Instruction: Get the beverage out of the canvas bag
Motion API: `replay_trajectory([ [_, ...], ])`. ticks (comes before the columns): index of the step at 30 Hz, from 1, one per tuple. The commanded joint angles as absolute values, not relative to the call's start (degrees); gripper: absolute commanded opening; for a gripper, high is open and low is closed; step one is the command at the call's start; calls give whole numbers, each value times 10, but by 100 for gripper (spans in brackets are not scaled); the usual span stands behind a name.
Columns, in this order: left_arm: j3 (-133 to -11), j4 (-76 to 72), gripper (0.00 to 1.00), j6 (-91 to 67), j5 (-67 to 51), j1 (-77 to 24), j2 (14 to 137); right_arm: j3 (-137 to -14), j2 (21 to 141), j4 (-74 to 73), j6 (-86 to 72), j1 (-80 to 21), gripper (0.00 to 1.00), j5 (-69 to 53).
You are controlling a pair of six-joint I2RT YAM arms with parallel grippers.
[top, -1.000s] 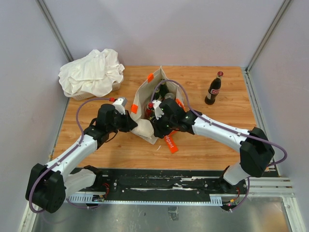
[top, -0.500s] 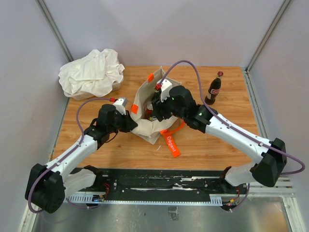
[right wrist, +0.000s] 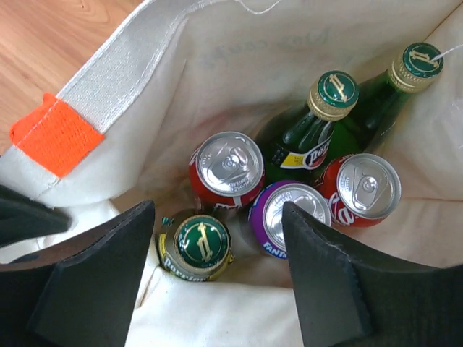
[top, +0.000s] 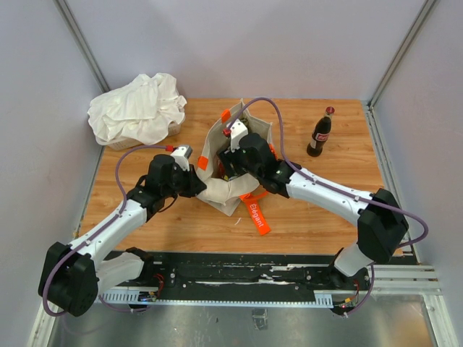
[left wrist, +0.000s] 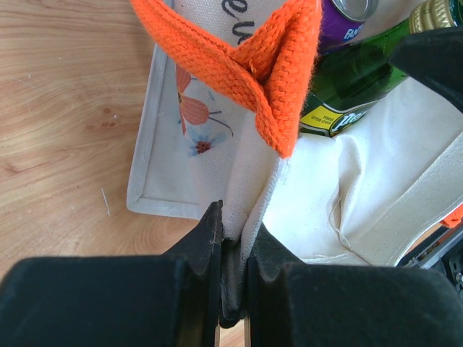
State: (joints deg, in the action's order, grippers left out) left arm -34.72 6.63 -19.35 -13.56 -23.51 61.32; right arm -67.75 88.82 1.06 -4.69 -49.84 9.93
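Note:
The cream canvas bag (top: 217, 189) with orange handles stands open mid-table. My left gripper (left wrist: 233, 231) is shut on the bag's near rim (left wrist: 249, 188) just under an orange handle (left wrist: 278, 79). My right gripper (right wrist: 217, 238) is open, pointing down into the bag's mouth. Inside stand several drinks: a green Perrier bottle (right wrist: 195, 244) between my fingers, a red can (right wrist: 229, 166), a purple Fanta can (right wrist: 293, 213), a red Coca-Cola can (right wrist: 367, 186), and two more green bottles (right wrist: 329, 97). In the top view the right gripper (top: 230, 155) hovers over the bag.
A cola bottle (top: 320, 133) stands upright on the wooden table at the back right. A white cloth heap (top: 137, 108) lies at the back left. An orange strap tag (top: 257, 215) hangs from the bag onto the table in front.
My right gripper rose from the bag's front side, swung over it, and now sits above the open mouth. The left gripper has kept its hold on the rim.

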Motion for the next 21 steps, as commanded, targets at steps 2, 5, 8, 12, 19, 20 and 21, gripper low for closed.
replay_trajectory([
  [2, -344, 121, 1, -178, -117, -244, 630, -667, 909, 68, -53, -489, 69, 105],
  [5, -345, 121, 0, -175, -116, -244, 636, -668, 923, 70, -65, -481, 66, 89],
  [8, -345, 121, 1, -174, -115, -244, 640, -662, 928, 70, -75, -480, 64, 79],
  [12, -345, 121, 0, -177, -116, -244, 639, -655, 929, 57, -94, -479, 62, 64],
  [19, -346, 122, 0, -179, -121, -244, 644, -648, 941, 58, -106, -479, 34, 50],
  [20, -347, 122, 1, -179, -121, -244, 645, -649, 943, 57, -107, -480, 28, 48],
  [21, -346, 121, 1, -179, -121, -244, 645, -651, 944, 56, -107, -480, 20, 46],
])
